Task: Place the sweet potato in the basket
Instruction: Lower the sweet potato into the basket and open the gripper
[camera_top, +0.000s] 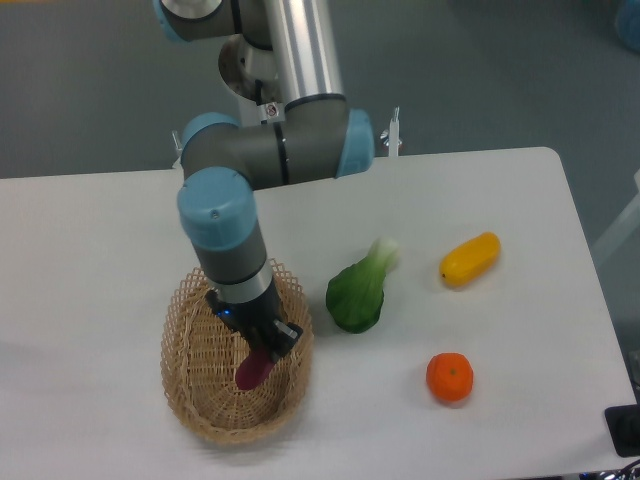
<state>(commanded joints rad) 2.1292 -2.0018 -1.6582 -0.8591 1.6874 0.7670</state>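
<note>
Jaws (262, 352) pinch the sweet potato (252, 371) by its upper end, low in the frame's lower left; its long axis hangs steeply down-left above the basket (190, 395), still well over its floor.

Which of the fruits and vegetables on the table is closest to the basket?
The green leafy vegetable, lying just right of the basket. The yellow fruit and the orange sit much farther right. The sweet potato is already over the basket, not on the table.
</note>
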